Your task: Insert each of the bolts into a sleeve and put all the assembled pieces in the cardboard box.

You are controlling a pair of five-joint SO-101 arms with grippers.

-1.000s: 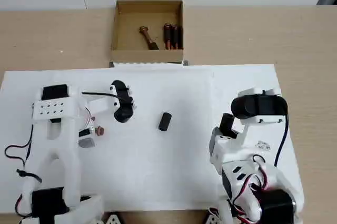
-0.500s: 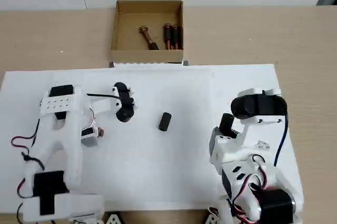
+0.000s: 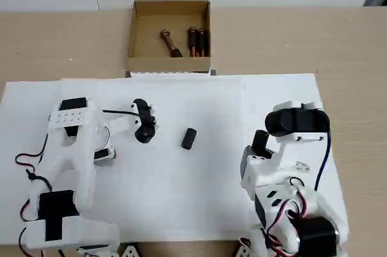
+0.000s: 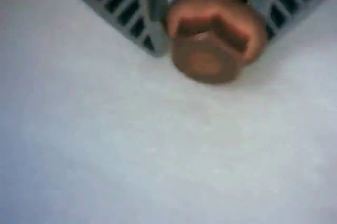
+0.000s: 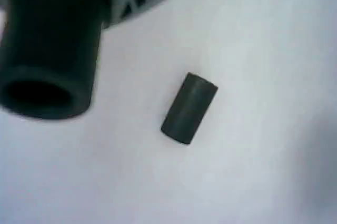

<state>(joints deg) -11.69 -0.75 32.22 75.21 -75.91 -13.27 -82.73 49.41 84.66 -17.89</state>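
Note:
A copper bolt [image 4: 208, 50] with a hexagonal head sits between the grey fingers [image 4: 121, 8] of my left gripper [image 4: 208, 2], just above the white sheet. From above, the left gripper [image 3: 104, 153] is tucked under its arm at the sheet's left. The right gripper [image 3: 259, 145] is shut on a black sleeve [image 5: 50, 50], whose open end faces the camera. A second black sleeve [image 3: 190, 138] [image 5: 188, 108] lies loose mid-sheet, between the two arms. The cardboard box [image 3: 138, 33] stands beyond the sheet's far edge.
Inside the box lie a few assembled pieces [image 3: 196, 40] and a copper bolt in a sleeve [image 3: 170, 42]. The white sheet [image 3: 181, 196] covers the table in front of both arms. Bare wooden table [image 3: 302, 39] surrounds the box.
The left arm has shifted right and away from the table's front edge, and the bolt seen beside it earlier is now covered by the arm. The right arm and loose sleeve have not moved.

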